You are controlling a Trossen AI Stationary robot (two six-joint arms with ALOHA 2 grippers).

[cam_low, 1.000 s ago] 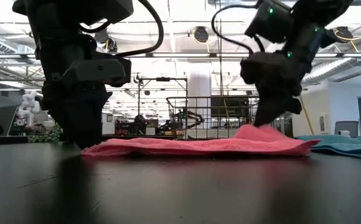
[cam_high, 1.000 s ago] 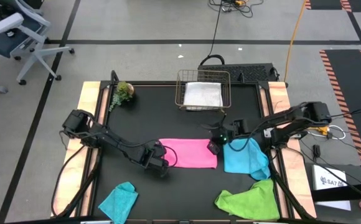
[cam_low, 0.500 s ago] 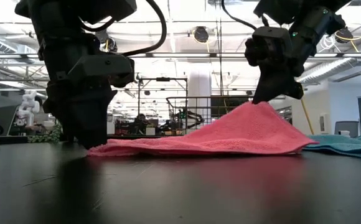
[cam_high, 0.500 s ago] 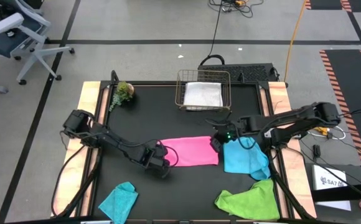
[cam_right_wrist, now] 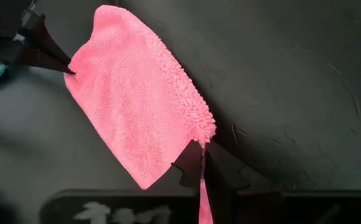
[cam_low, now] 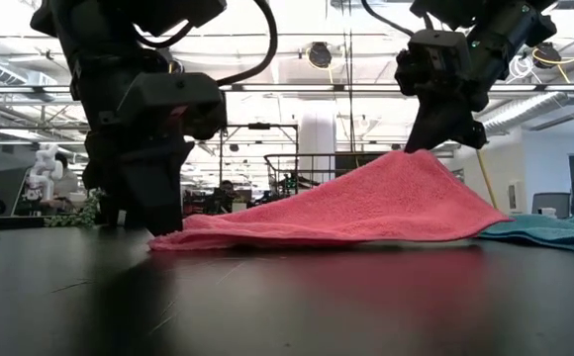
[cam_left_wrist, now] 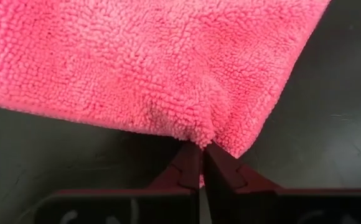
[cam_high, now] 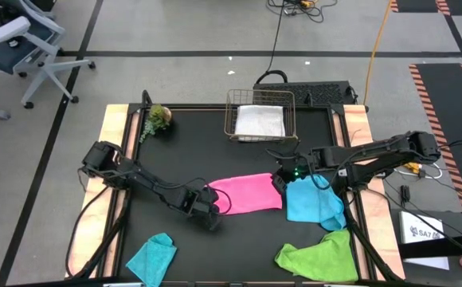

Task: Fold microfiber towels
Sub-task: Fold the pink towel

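Pinching the hot pink towel [cam_high: 249, 193] at 9 o'clock, left gripper [cam_high: 213, 209] clamped tight; right gripper [cam_high: 279, 180] lifts its 3 o'clock edge. One white towel [cam_high: 260, 121] sits folded in the basket [cam_high: 232, 119]; sky blue [cam_high: 314, 201], teal [cam_high: 152, 256] and lime green [cam_high: 319, 257] towels lie unfolded.

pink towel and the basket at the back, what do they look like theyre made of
The pink towel looks like soft microfiber or terry: a dense, nubby, matte pile shows up close, and it drapes limply where the right gripper lifts its edge. The basket looks like thin metal wire: an open grid of fine dark rods, probably coated, with a folded white towel visible through it.
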